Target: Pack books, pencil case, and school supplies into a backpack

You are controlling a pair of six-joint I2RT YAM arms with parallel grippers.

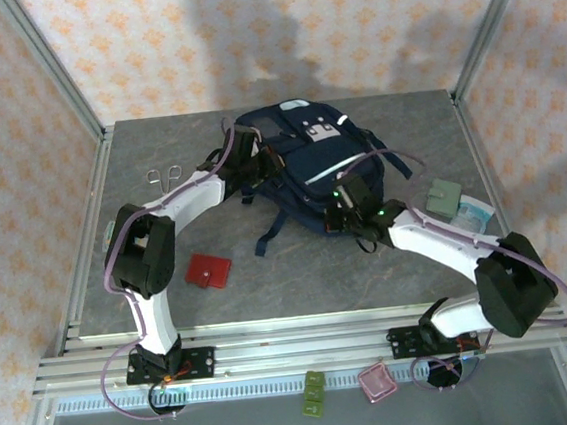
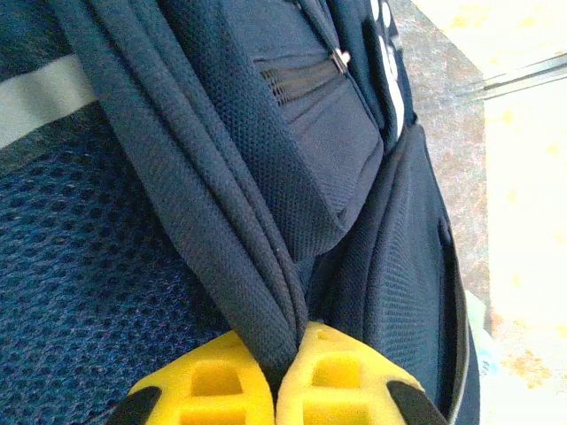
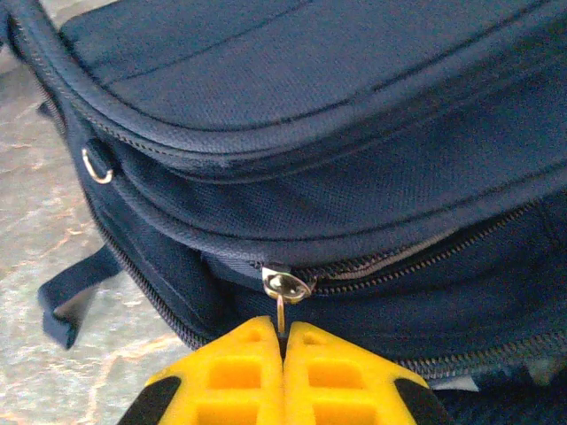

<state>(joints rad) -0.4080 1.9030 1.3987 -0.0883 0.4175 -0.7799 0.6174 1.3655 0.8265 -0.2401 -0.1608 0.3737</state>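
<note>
Two sets of fingers are on the backpack (image 1: 308, 155), which lies far-middle on the tabletop (image 1: 301, 291). The left fingers (image 2: 217, 385) are closed on a doubled fabric strap (image 2: 204, 204) at the bag's left side. The right fingers (image 3: 239, 372) are closed on the small metal zipper pull (image 3: 285, 285) at its near right side.

Handling, as a judgement:
- **Bag:** soft, limp, probably light. It likely slides and bunches on the tabletop instead of holding shape, so tugging the zip would drag it unless the other side is anchored.
- **Strap:** thick and woven, so a good non-slip hold.
- **Zipper pull:** thin, smooth, easy to lose from a pinch. Pull along the track, not away from it.
- **Red square item (image 1: 209, 271):** near left, well apart from the bag. Flat and thin, likely awkward to pinch from above.

Views:
- **Top:** gives the layout, the red item, scissors (image 1: 164, 176) far left and a grey-green pouch (image 1: 444, 198) at right. Both grips are too small to judge there.
- **Left wrist:** shows the strap pinch and a mesh pocket zip.
- **Right wrist:** shows the pull between the fingertips, teeth to the right of the slider that look slightly parted, and a D-ring (image 3: 96, 165).
</note>
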